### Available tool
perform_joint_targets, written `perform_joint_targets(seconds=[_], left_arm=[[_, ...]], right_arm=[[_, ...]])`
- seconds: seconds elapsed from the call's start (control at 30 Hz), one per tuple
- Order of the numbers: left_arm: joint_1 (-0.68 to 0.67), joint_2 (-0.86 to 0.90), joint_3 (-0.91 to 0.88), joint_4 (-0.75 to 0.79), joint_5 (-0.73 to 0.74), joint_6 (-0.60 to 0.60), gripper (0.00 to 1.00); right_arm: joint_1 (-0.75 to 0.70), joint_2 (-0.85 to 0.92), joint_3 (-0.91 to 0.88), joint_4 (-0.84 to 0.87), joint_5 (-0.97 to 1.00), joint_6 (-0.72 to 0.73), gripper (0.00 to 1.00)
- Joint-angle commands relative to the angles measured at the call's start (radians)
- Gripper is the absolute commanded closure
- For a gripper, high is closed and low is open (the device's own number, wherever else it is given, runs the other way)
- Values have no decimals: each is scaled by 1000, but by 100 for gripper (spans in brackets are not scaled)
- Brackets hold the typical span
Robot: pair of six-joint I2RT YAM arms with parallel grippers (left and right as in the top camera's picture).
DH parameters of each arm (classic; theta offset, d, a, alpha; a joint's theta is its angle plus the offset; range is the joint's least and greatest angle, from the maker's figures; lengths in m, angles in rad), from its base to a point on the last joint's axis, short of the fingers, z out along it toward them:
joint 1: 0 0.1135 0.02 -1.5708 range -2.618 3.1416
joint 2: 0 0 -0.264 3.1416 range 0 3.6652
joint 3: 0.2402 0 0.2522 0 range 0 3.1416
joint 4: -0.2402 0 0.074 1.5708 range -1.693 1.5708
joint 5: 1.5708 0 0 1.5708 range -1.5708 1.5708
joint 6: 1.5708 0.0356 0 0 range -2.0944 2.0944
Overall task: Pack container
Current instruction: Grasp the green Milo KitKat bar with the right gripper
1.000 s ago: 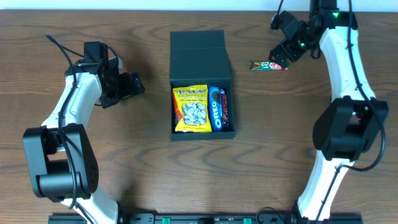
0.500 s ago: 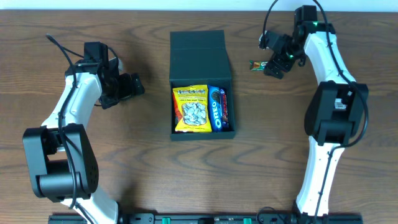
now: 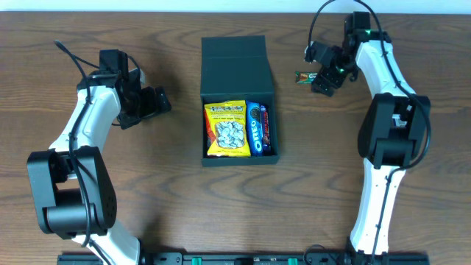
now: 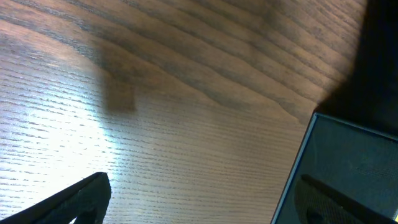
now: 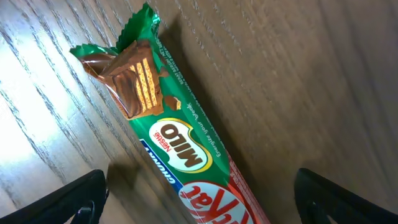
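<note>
The container (image 3: pixel 238 99) is sitting open at frame centre, holding a yellow packet (image 3: pixel 226 129) and Oreos (image 3: pixel 255 129). One bar (image 5: pixel 180 134) is lying outside, upper right. The right gripper (image 3: pixel 322 79) is hovering over it, spread wide. The left gripper (image 3: pixel 160 101) is idling at centre left, also spread.

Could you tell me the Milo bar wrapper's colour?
Green wrapper, red toward one end; right wrist view.

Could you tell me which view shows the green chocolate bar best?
The right wrist view: the chocolate bar fills the frame, its Milo label readable. Overhead shows it small, partly hidden beneath the right gripper. The left wrist view misses it.
</note>
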Motion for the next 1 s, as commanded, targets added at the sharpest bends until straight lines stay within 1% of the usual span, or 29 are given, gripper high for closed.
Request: perform_joint_targets(seconds=[0.0,0.27,0.4,0.5,0.63,0.7,0.77,0.8,0.97], left_arm=[[2,7,-1,-4,3,12,5],[2,7,-1,-13,3,15,5],[2,7,-1,-15,3,16,5],[2,7,-1,-16,3,16,5],[2,7,-1,-20,3,20,5],[2,7,-1,-22,3,23,5],[2,7,-1,-23,3,23,5],[2,7,-1,-23,3,23,5],[2,7,-1,-23,3,23,5]], right_arm=[[1,24,1,2,-12,7,7],[1,47,1,10,-61,13,14],[1,56,1,8,-69,49,23],[2,56,1,8,-80,59,31],[2,56,1,8,-84,100,39],[4,56,1,8,-85,105,46],[6,56,1,8,-84,119,56],[8,56,1,8,-85,119,63],[20,56,1,9,-84,145,73]])
